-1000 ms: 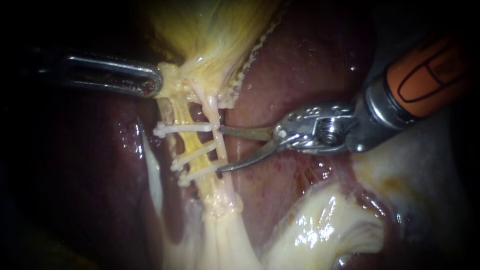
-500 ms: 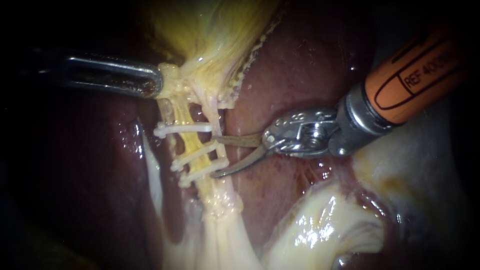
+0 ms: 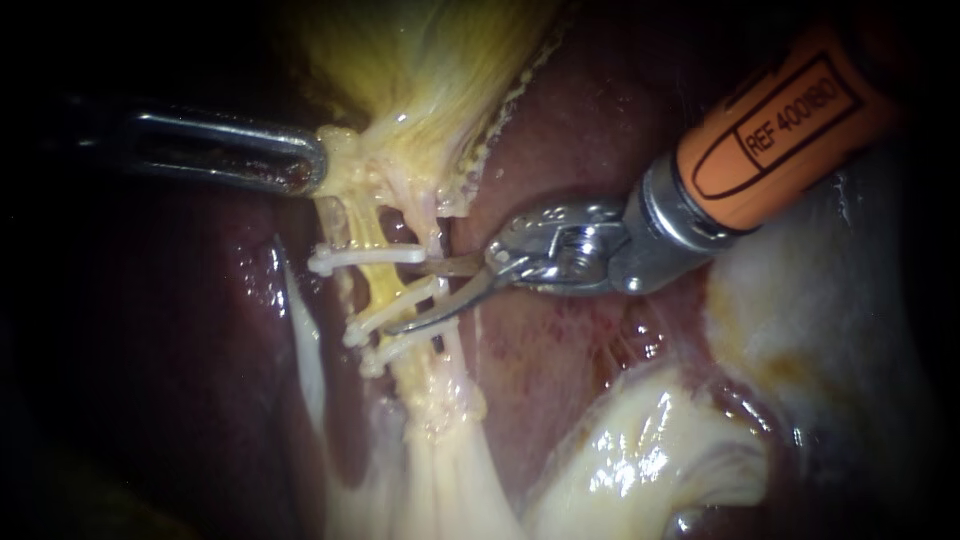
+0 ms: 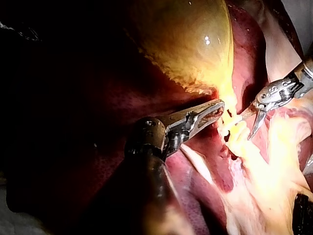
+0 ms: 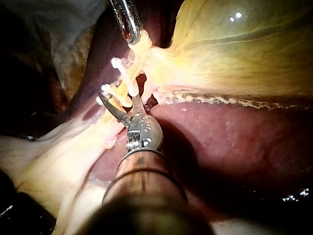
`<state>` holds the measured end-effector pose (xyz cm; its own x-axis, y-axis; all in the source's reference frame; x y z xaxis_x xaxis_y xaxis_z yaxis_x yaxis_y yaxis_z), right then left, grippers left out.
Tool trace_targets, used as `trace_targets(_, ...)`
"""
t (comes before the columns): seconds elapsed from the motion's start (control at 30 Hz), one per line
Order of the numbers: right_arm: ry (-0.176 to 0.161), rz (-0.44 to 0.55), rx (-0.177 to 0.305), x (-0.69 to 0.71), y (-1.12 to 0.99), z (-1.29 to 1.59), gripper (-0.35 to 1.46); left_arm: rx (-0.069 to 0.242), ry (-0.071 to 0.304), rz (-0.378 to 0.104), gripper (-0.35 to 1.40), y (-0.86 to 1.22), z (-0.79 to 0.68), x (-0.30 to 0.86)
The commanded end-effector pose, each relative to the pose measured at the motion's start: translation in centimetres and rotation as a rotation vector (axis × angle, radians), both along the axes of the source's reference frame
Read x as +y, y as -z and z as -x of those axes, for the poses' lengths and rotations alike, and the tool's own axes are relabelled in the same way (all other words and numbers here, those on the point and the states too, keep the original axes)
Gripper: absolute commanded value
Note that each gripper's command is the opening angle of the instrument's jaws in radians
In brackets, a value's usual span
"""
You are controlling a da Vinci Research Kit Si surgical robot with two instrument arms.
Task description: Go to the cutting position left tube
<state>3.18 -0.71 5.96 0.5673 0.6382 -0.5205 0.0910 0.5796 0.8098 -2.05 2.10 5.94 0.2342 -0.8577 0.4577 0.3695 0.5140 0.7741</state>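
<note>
Two pale tubes run down from the yellow gallbladder [image 3: 430,60]; the left tube [image 3: 372,232] is yellowish. Three white clips [image 3: 365,257] cross them, the other two lower down [image 3: 385,308] [image 3: 392,347]. My right instrument [image 3: 410,297], on an orange shaft, holds its two blades open at the tubes, one blade just under the top clip and the other lying along the middle clip. In the right wrist view the same open blades [image 5: 117,96] reach in among the clips. My left instrument [image 3: 310,165] is shut on tissue at the gallbladder's neck, as the left wrist view [image 4: 217,110] also shows.
Dark red liver [image 3: 600,130] lies behind and to the right of the tubes, and more liver [image 3: 150,330] to their left. Glistening pale fatty tissue [image 3: 650,460] fills the lower right, under the right instrument's shaft.
My right instrument has moved left, bringing its open blades from beside the tubes to among the clips. The left instrument and its hold have not moved.
</note>
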Motion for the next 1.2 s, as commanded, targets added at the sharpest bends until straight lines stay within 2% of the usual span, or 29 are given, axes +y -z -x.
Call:
trace_targets(0.03, -0.002, -0.009, 0.011, 0.00, 0.00, -0.02, 1.24, 0.002, 0.002, 0.001, -0.35, 0.00, 0.00, 0.00)
trace_targets(0.4, -0.018, -0.131, 0.129, -0.01, 0.03, -0.25, 1.21, 0.002, 0.003, 0.001, -0.35, -0.01, 0.01, 0.00)
trace_targets(0.57, -0.047, -0.139, 0.140, -0.02, -0.02, -0.40, 1.21, 0.002, 0.003, 0.001, -0.35, -0.01, 0.01, 0.00)
trace_targets(0.73, -0.072, -0.122, 0.137, -0.14, -0.16, -0.57, 1.19, 0.003, 0.003, 0.001, -0.35, -0.02, 0.02, 0.00)
trace_targets(0.97, -0.111, -0.137, 0.195, -0.21, -0.24, -0.69, 1.21, 0.003, 0.003, 0.001, -0.35, -0.02, 0.03, 0.00)
trace_targets(1.1, -0.129, -0.145, 0.215, -0.22, -0.20, -0.71, 1.21, 0.003, 0.003, 0.001, -0.35, -0.02, 0.03, 0.00)
trace_targets(1.2, -0.146, -0.163, 0.248, -0.21, -0.13, -0.71, 1.21, 0.003, 0.003, 0.001, -0.35, -0.02, 0.02, 0.00)
